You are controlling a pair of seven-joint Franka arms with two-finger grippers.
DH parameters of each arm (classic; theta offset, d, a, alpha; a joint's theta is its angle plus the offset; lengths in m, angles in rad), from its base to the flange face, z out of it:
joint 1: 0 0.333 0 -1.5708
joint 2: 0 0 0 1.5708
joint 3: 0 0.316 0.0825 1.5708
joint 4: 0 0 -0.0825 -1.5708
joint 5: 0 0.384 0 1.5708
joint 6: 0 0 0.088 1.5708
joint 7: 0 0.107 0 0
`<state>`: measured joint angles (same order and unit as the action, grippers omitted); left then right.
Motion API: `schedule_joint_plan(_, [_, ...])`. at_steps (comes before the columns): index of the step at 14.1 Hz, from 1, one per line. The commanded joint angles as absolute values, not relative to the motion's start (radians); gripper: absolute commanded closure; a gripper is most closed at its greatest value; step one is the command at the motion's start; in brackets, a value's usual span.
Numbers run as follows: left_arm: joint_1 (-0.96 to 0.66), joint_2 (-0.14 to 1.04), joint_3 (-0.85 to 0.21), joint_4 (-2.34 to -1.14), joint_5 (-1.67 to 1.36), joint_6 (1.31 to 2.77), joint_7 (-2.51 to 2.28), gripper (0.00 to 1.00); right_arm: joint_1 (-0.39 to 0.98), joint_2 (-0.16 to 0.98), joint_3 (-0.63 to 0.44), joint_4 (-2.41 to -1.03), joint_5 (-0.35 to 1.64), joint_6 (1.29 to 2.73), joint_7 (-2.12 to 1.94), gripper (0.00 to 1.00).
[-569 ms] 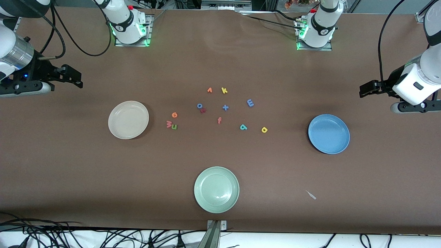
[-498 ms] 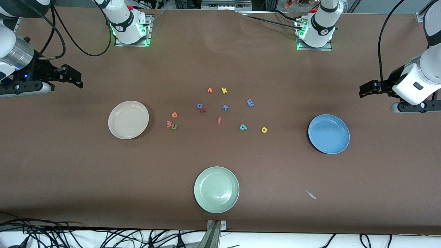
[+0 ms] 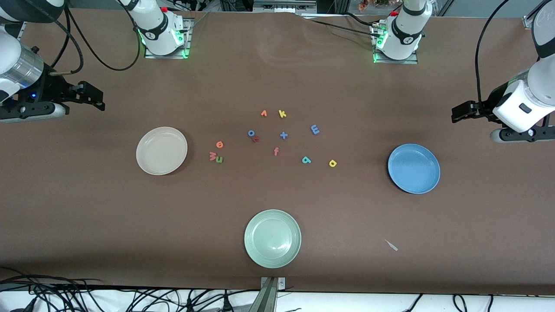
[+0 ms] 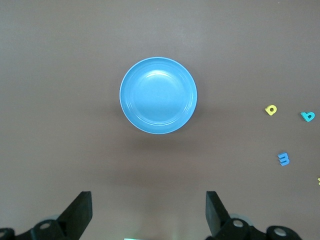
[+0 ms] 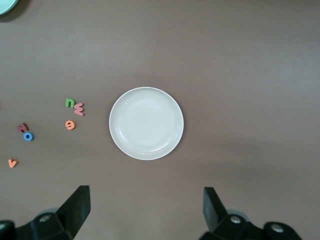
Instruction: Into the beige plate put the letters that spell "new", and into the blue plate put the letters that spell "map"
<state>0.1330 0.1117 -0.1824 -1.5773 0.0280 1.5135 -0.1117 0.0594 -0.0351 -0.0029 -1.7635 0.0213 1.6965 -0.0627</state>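
Loose letters read e (image 3: 219, 144), w (image 3: 212, 156), n (image 3: 219, 160) near the beige plate (image 3: 147, 162); m (image 3: 315, 129), p (image 3: 306, 160), a (image 3: 332, 163) lie toward the blue plate (image 3: 431, 182). Only the front view shows the yellow k (image 3: 282, 114) (wrist views miss it). Left gripper (image 4: 149, 212) and right gripper (image 5: 146, 210) hang empty, fingers spread wide.

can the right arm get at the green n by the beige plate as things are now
Probably yes. The right gripper hangs open over bare table at its arm's end, holding nothing. The green n lies flat beside the beige plate, touching the red w, so a clean pinch may be fiddly.
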Motion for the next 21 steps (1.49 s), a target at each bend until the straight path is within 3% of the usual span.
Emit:
schedule_joint_plan(1, [0.135, 0.106, -0.179, -1.58, -0.002, 1.506, -0.092, 0.0, 0.061, -0.028, -0.008, -1.744, 0.023, 1.677, -0.1, 0.0])
schedule_joint_plan(21, [0.133, 0.106, -0.179, -1.578, -0.002, 1.506, -0.092, 0.0, 0.058, -0.035, -0.015, -1.761, 0.031, 1.686, -0.1, 0.0])
